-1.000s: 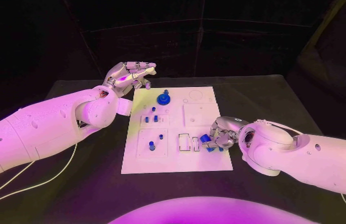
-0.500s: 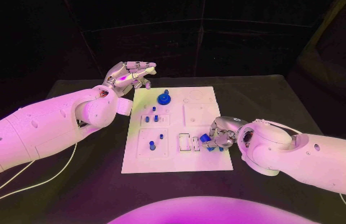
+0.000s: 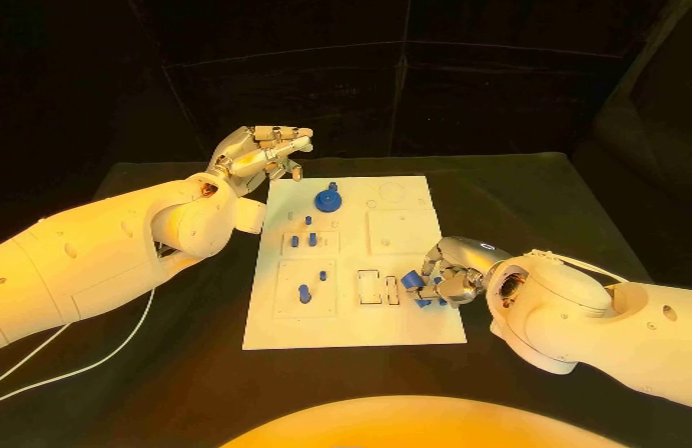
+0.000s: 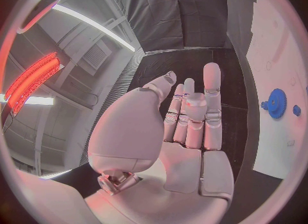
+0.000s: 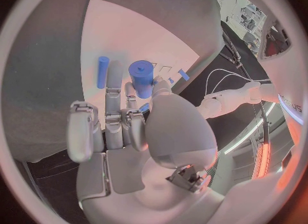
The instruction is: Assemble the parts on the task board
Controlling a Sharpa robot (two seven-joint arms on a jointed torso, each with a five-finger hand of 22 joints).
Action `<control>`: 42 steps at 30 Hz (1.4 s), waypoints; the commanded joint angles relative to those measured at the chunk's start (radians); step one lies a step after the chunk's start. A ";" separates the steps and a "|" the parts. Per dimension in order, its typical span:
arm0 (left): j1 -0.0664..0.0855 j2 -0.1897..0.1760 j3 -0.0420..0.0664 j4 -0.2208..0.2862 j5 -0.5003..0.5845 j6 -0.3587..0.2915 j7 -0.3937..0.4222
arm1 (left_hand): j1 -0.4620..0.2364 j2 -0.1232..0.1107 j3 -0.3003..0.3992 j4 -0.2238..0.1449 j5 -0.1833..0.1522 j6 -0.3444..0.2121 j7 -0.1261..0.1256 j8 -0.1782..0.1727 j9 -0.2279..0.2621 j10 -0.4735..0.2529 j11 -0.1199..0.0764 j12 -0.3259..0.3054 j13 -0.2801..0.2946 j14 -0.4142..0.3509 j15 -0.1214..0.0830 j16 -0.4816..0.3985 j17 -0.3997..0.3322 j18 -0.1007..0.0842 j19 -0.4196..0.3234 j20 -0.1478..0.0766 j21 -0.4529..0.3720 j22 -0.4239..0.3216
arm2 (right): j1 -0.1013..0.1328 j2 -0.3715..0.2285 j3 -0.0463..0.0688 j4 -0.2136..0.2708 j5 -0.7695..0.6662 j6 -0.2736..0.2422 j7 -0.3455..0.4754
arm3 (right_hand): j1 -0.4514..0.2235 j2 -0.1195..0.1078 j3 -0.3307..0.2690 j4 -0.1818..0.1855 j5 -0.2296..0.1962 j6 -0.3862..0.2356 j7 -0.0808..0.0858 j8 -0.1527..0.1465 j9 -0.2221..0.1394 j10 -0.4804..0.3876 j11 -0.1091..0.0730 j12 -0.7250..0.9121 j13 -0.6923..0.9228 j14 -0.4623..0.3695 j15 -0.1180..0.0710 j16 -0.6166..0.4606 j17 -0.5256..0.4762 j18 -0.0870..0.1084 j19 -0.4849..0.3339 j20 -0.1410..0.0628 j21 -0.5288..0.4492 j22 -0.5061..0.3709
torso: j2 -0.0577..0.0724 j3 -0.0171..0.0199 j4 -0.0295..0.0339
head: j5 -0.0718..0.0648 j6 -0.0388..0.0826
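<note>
head view | right hand [image 3: 450, 273] pinching a blue part [image 3: 420, 286] at the task board [image 3: 404, 230]'s right edge | left hand [image 3: 263, 153] empty, fingers apart, off-board | part could tilt and jam if misaligned

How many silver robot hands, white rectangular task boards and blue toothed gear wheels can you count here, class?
Silver many-fingered hands: 2 (left hand; right hand, holding a small blue part)
White rectangular task board: 1
Blue toothed gear wheel: 1
Total: 4
</note>
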 commanded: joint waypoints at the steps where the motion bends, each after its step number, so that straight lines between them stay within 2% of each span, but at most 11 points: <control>1: 0.001 0.004 0.001 0.000 0.003 0.011 0.003 | 0.002 0.006 -0.004 0.000 -0.003 -0.006 0.001 0.004 0.002 -0.009 -0.001 0.003 0.001 0.000 0.008 0.004 -0.001 0.006 0.006 0.002 -0.006 -0.001 | 0.002 0.002 0.001 0.009 0.060 -0.070 0.000 | -0.006 0.009 0.002 0.001 0.005 0.018 -0.007 0.002 0.001 0.106 -0.006 0.003 0.263 0.018 -0.007 -0.004 0.001 -0.015 0.046 -0.002 0.004 0.083 | 0.001 -0.0014 0.0020 | -0.004 0.001; 5: 0.001 0.008 0.001 0.002 0.003 0.012 0.003 | 0.002 0.006 -0.004 0.000 -0.003 -0.006 0.001 0.004 0.002 -0.009 -0.001 0.003 0.001 0.000 0.008 0.004 -0.001 0.006 0.006 0.002 -0.006 -0.001 | 0.003 0.026 0.001 -0.001 0.105 -0.065 0.000 | -0.010 0.011 0.001 0.003 0.005 0.018 -0.008 0.000 0.001 0.106 -0.006 0.003 0.263 0.018 -0.007 -0.004 0.001 -0.015 0.047 -0.003 0.005 0.084 | 0.002 -0.0027 0.0024 | 0.000 0.003; 7: 0.001 0.009 0.001 0.001 0.003 0.012 0.002 | 0.002 0.006 -0.004 0.000 -0.003 -0.006 0.001 0.004 0.002 -0.009 -0.001 0.003 0.001 0.000 0.008 0.004 -0.001 0.006 0.006 0.002 -0.006 -0.001 | 0.003 0.047 0.001 -0.013 0.122 -0.057 0.000 | -0.016 0.012 -0.001 0.007 0.004 0.019 -0.008 -0.002 0.001 0.106 -0.006 0.003 0.263 0.018 -0.007 -0.004 0.001 -0.015 0.047 -0.003 0.005 0.085 | 0.002 -0.0021 -0.0005 | 0.003 0.004; 14: 0.002 0.011 0.001 0.002 0.003 0.013 0.002 | 0.002 0.006 -0.004 0.000 -0.003 -0.006 0.001 0.004 0.002 -0.009 -0.001 0.003 0.001 0.000 0.008 0.004 -0.001 0.006 0.006 0.002 -0.006 -0.001 | 0.003 0.112 0.002 -0.053 0.141 -0.045 0.000 | -0.040 0.020 -0.009 0.024 0.000 0.030 -0.010 -0.007 0.002 0.106 -0.008 0.003 0.263 0.018 -0.008 -0.005 0.002 -0.015 0.047 -0.004 0.006 0.086 | 0.004 -0.0019 0.0021 | 0.003 0.005; 23: 0.002 0.016 0.001 0.002 0.003 0.014 0.002 | 0.002 0.007 -0.005 0.001 -0.003 -0.007 0.001 0.005 0.002 -0.010 -0.001 0.005 0.001 0.001 0.008 0.006 0.002 0.006 0.006 0.002 -0.007 -0.001 | 0.003 0.190 0.002 -0.116 0.147 -0.023 -0.003 | -0.081 0.036 -0.025 0.037 -0.035 0.069 -0.023 -0.007 0.009 0.106 -0.018 0.003 0.263 0.018 -0.014 -0.005 0.002 -0.015 0.047 -0.009 0.005 0.084 | 0.004 -0.0031 0.0021 | 0.003 0.006; 27: 0.002 0.017 0.001 0.001 0.003 0.014 0.002 | 0.002 0.007 -0.005 0.001 -0.003 -0.007 0.001 0.005 0.002 -0.010 -0.001 0.005 0.001 0.001 0.008 0.006 0.002 0.006 0.006 0.002 -0.007 -0.001 | 0.004 0.208 0.002 -0.134 0.141 -0.020 -0.004 | -0.086 0.040 -0.027 0.037 -0.042 0.078 -0.026 -0.006 0.011 0.106 -0.021 0.003 0.263 0.018 -0.016 -0.005 0.002 -0.015 0.046 -0.010 0.004 0.083 | 0.004 -0.0019 0.0000 | 0.008 0.003; 33: 0.002 0.018 0.001 0.000 0.003 0.015 0.002 | 0.002 0.007 -0.005 0.001 -0.003 -0.007 0.001 0.005 0.002 -0.010 -0.001 0.005 0.001 0.001 0.008 0.006 0.002 0.006 0.006 0.002 -0.007 -0.001 | 0.004 0.225 0.002 -0.150 0.126 -0.018 -0.006 | -0.090 0.045 -0.028 0.036 -0.045 0.090 -0.030 -0.004 0.014 0.106 -0.024 0.003 0.263 0.018 -0.018 -0.006 0.002 -0.015 0.046 -0.011 0.004 0.083 | 0.004 -0.0020 -0.0015 | 0.009 -0.001; 39: 0.002 0.019 0.001 -0.001 0.003 0.015 0.001 | 0.002 0.007 -0.005 0.001 -0.003 -0.007 0.001 0.005 0.002 -0.010 -0.001 0.005 0.001 0.001 0.008 0.006 0.002 0.006 0.006 0.002 -0.007 -0.001 | 0.004 0.236 0.002 -0.158 0.104 -0.018 -0.008 | -0.091 0.046 -0.028 0.036 -0.046 0.092 -0.031 -0.004 0.015 0.106 -0.024 0.003 0.263 0.018 -0.018 -0.006 0.002 -0.015 0.046 -0.012 0.004 0.083 | 0.003 -0.0022 0.0000 | 0.010 -0.003; 40: 0.002 0.019 0.000 -0.001 0.003 0.015 0.001 | 0.002 0.007 -0.005 0.001 -0.003 -0.007 0.001 0.005 0.002 -0.010 -0.001 0.005 0.001 0.001 0.008 0.006 0.002 0.006 0.006 0.002 -0.007 -0.001 | 0.004 0.238 0.002 -0.159 0.101 -0.018 -0.008 | -0.095 0.046 -0.031 0.037 -0.051 0.094 -0.031 -0.004 0.016 0.106 -0.025 0.003 0.263 0.018 -0.019 -0.006 0.002 -0.015 0.046 -0.013 0.003 0.083 | 0.003 -0.0022 0.0002 | 0.010 -0.003; 42: 0.002 0.019 0.000 -0.001 0.003 0.015 0.001 | 0.002 0.007 -0.005 0.001 -0.003 -0.007 0.001 0.005 0.002 -0.010 -0.001 0.005 0.001 0.001 0.008 0.006 0.002 0.006 0.006 0.002 -0.007 -0.001 | 0.004 0.240 0.002 -0.160 0.097 -0.018 -0.008 | -0.112 0.044 -0.042 0.038 -0.087 0.098 -0.032 -0.006 0.019 0.106 -0.026 0.003 0.263 0.018 -0.020 -0.006 0.003 -0.015 0.046 -0.014 0.003 0.082 | 0.003 -0.0019 0.0003 | 0.011 -0.002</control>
